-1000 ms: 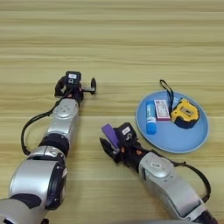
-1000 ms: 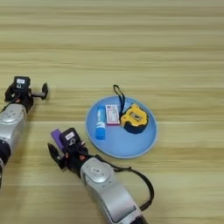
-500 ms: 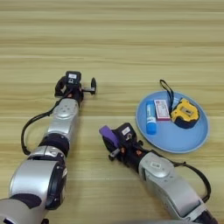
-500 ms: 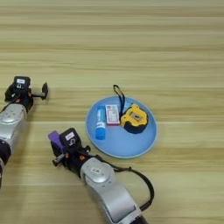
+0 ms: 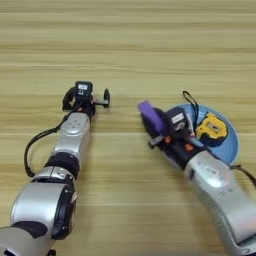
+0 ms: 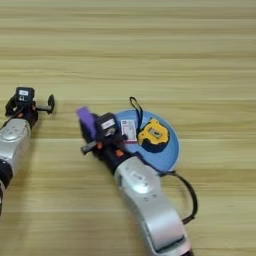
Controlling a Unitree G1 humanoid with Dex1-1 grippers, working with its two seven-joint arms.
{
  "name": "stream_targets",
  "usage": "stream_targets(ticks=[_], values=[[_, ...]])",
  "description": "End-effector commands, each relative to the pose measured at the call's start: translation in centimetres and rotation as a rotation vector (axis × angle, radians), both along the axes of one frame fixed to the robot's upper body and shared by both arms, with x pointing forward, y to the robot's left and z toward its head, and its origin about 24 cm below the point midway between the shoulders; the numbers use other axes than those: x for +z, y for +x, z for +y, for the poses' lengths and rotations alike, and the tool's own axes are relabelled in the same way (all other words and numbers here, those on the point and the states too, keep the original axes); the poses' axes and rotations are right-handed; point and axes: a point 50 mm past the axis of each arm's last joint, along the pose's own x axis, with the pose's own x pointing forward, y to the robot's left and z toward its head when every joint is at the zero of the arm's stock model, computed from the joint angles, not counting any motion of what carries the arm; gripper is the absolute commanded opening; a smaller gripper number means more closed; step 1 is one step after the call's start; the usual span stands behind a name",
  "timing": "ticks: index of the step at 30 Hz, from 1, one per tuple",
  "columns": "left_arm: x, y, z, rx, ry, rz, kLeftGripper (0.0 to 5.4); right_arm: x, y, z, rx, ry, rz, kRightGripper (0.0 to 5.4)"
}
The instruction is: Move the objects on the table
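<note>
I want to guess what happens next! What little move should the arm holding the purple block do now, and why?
Probably carry it a bit further right and let it go clear of the plate. The right gripper holds the purple block just left of the plate's edge, where the tape measure and glue stick lie. The left gripper rests apart.

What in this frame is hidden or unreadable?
- Glue stick: covered by the right tool in both eye views.
- Blue plate: near-left part hidden by the right arm.
- Purple block: lower end hidden inside the right tool.
- Tape measure: markings too small to read.
</note>
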Motion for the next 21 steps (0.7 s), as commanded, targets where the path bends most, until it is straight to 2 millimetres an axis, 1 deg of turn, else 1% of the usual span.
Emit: stream_targets(ticks=[1, 4, 10, 13, 15, 21], values=[[0.4, 0.4, -0.5, -0.009, 0.009, -0.010, 5.40, 1.3, 1.2, -5.4, -0.199, -0.049, -0.057, 1.43], [0.4, 0.4, -0.5, -0.007, 0.010, -0.010, 5.40, 1.6, 1.3, -9.1, -0.322, -0.075, -0.070, 1.43], [0.4, 0.4, -0.6, -0.005, 0.007, -0.012, 5.40, 1.3, 1.3, -14.2, -0.486, -0.108, -0.051, 1.43], [0.5, 0.4, -0.7, -0.005, 0.006, -0.013, 5.40, 0.0, 1.6, -16.7, -0.572, -0.130, 0.007, 1.43], [0.4, 0.4, -0.7, -0.005, 0.006, -0.013, 5.40, -1.2, 1.9, -17.6, -0.599, -0.123, 0.056, 1.43], [0.4, 0.4, -0.7, -0.005, 0.006, -0.014, 5.40, -3.8, 2.7, -18.7, -0.623, -0.132, 0.144, 1.43]])
